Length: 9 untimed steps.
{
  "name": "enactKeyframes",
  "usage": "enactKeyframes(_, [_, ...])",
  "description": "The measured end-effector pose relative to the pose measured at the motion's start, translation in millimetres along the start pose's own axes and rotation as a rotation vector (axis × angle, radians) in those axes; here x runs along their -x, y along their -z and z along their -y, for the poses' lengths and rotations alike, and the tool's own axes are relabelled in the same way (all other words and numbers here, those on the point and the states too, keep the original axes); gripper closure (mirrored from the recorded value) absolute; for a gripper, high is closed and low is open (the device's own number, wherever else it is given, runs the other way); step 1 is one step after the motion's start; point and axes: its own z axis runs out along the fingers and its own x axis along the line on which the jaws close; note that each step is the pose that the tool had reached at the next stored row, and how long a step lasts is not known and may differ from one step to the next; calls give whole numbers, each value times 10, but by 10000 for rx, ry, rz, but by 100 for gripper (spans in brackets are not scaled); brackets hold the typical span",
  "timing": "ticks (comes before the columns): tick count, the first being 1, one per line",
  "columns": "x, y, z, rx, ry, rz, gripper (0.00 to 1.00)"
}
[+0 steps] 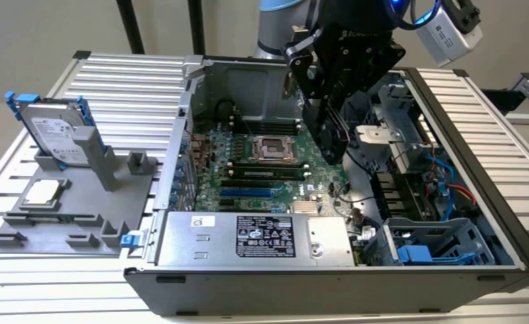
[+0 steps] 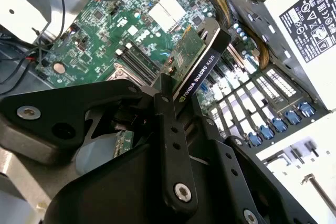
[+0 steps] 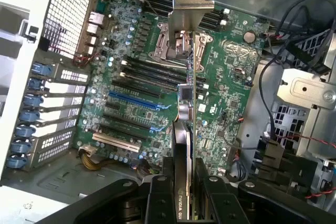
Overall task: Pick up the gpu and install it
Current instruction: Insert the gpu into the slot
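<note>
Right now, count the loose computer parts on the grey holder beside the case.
2. The hard drive stands upright at the holder's far end; the CPU chip lies flat nearer its middle. The front slots may hide something slim. The gripper holds the gpu inside the case.

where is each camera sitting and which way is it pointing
exterior view: off the arm, raised, looking down into the open case; shows the arm and the gripper shut on the gpu.
second wrist view: at the wrist, looking past the gripper's black links along the gpu's black face to the motherboard.
first wrist view: at the wrist, looking down the gpu's edge, with a finger on either side.
shared: all three show the gripped gpu over the motherboard.
</note>
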Motion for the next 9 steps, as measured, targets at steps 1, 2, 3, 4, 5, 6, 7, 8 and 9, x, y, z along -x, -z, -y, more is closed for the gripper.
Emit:
enactKeyframes(1, [0,0,0,-1,52,-3,100])
enactKeyframes(2, [0,0,0,-1,103,-5,100])
enactKeyframes(3, [0,0,0,-1,158,-7,100])
enactKeyframes(4, [0,0,0,-1,219,-10,100])
enactKeyframes(5, [0,0,0,-2,274,-12,100])
enactKeyframes(6, [0,0,0,-1,332,-14,100])
enactKeyframes(7, [0,0,0,-2,388,-17,100])
enactKeyframes(8, [0,0,0,-2,446,-19,100])
enactKeyframes(9, [0,0,0,-3,503,-22,100])
